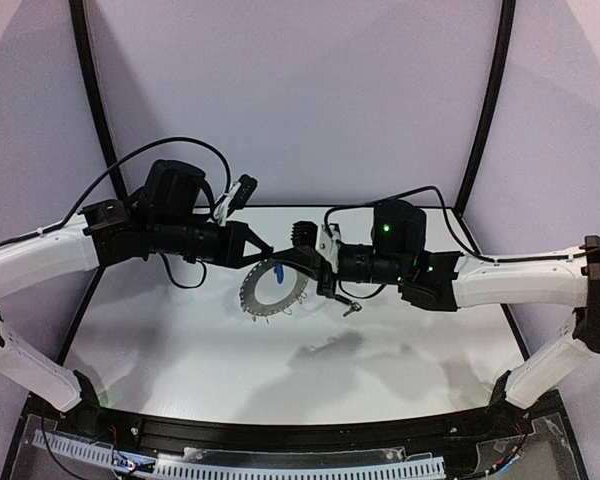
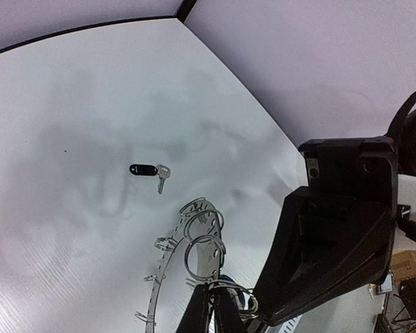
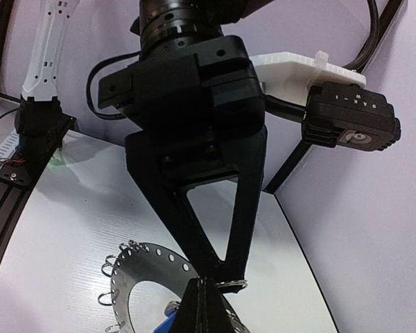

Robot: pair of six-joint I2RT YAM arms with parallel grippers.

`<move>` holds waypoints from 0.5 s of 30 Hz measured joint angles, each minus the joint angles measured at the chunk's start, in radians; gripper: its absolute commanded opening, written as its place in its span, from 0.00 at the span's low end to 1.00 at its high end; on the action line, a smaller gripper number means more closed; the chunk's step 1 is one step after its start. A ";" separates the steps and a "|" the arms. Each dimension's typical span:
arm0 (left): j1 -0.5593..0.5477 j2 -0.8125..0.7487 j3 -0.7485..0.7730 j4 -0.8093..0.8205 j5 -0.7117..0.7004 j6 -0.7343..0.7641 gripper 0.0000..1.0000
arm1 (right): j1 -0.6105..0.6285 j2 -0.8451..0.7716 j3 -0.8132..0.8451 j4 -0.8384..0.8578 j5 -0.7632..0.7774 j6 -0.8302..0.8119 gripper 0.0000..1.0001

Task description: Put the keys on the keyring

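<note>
The grey keyring is tilted up off the table, and my left gripper is shut on its far rim, among the wire loops. My right gripper is shut too, tip to tip with the left gripper at a wire loop. I cannot make out anything between its fingers. The blue key sits at the ring's hole just under both tips, and it also shows in the right wrist view as the blue key. The black key lies alone on the white table, right of the ring as the black key.
The right arm's gripper body fills the lower right of the left wrist view, close to the ring. The white table has black edges, with pale walls behind and a black corner post. Cables hang from both wrists.
</note>
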State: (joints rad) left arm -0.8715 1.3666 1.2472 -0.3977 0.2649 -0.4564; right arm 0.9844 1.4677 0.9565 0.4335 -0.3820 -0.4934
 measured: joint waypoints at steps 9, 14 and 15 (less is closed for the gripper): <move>0.010 0.002 0.012 -0.058 -0.050 -0.035 0.01 | 0.025 0.046 0.021 0.003 0.076 -0.047 0.00; 0.010 0.005 0.032 -0.121 -0.100 -0.064 0.01 | 0.063 0.093 0.017 0.078 0.166 -0.117 0.00; 0.010 0.006 0.038 -0.132 -0.109 -0.072 0.01 | 0.068 0.102 0.015 0.095 0.183 -0.129 0.00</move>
State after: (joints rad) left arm -0.8612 1.3731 1.2854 -0.5301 0.1558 -0.5285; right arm 1.0527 1.5696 0.9718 0.5282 -0.1989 -0.6224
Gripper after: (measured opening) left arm 0.011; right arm 0.011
